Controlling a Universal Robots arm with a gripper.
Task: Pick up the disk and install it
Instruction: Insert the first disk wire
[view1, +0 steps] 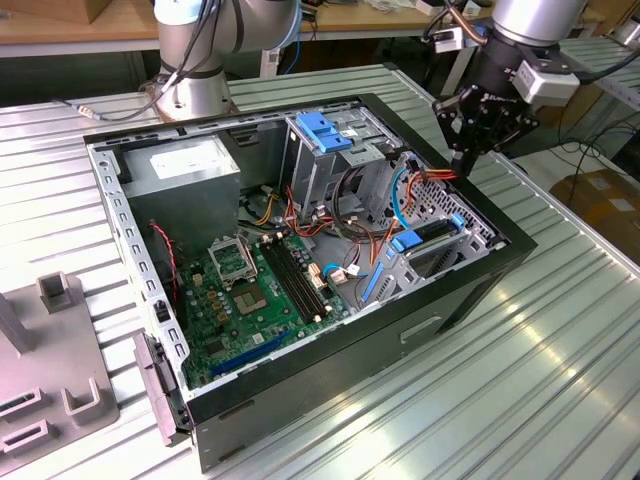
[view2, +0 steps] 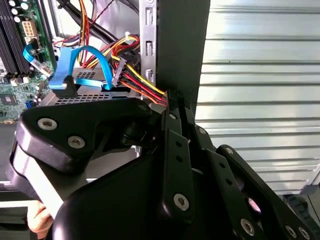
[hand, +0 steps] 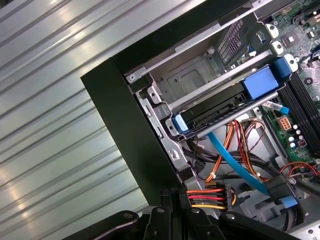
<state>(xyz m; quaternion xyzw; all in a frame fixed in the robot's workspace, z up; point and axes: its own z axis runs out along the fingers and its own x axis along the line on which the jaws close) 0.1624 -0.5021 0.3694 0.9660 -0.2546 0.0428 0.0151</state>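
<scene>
- Exterior view: the open black tower computer case (view1: 300, 385) lies on the ribbed metal desk (view1: 540, 380).
- The grey hard disk in light-blue carrier rails (view1: 432, 232) sits in its bay, below the tool, toward the exterior view's left.
- The black tool (view1: 466, 160) hovers narrow and grips a bundle of coloured cables.

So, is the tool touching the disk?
Apart: in the first wrist view, cables lie between the tool and the disk in its bay.
</scene>
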